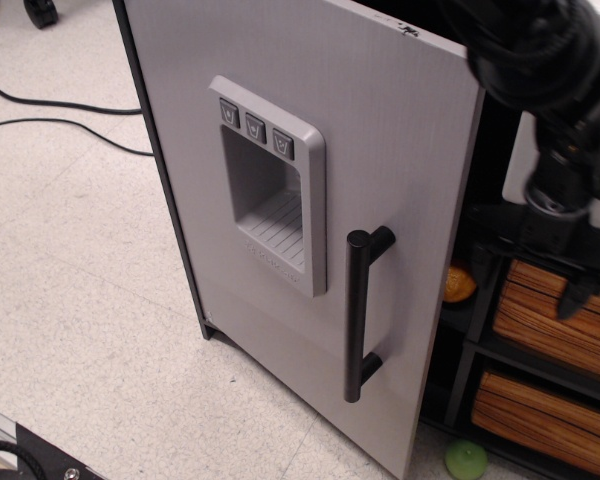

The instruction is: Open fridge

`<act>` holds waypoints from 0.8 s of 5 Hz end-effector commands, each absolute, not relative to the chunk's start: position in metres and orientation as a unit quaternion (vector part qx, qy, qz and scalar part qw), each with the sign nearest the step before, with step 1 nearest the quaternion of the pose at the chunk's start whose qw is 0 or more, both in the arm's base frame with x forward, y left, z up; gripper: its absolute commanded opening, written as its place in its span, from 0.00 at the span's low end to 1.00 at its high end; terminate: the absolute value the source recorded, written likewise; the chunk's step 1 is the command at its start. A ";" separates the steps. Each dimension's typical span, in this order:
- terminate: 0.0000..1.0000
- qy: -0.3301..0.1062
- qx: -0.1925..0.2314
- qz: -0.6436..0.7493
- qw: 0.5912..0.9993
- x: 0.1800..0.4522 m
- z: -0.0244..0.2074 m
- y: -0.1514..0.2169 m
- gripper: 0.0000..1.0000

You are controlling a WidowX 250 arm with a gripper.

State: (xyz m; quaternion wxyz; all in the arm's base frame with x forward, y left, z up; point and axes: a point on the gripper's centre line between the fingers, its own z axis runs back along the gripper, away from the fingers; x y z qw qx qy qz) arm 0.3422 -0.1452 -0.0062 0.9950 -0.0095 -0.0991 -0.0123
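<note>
The fridge (380,150) fills the middle of the view. Its large flat grey door stands swung partly out, and black interior shows past its right edge. The door carries a moulded grey dispenser recess (270,200) with three buttons and a black vertical bar handle (357,315). My gripper (570,285) hangs from the black arm at the right, beyond the door's free edge and in front of the orange drawers. It touches neither the door nor the handle. One dark finger (570,300) points down; the jaw gap is not clear.
A unit with orange wood-slat drawers (555,325) stands to the right of the fridge. An orange object (460,283) sits on a shelf behind the door edge. A green ball (467,460) lies on the floor below. Black cables (60,115) cross the floor at left.
</note>
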 end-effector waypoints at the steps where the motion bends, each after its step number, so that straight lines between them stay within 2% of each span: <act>1: 0.00 -0.153 0.002 0.024 0.988 0.328 0.054 -0.112 1.00; 3: 0.00 -0.164 0.014 0.079 0.983 0.286 0.094 -0.066 1.00; 4: 0.00 -0.161 0.017 0.089 0.983 0.266 0.102 -0.045 1.00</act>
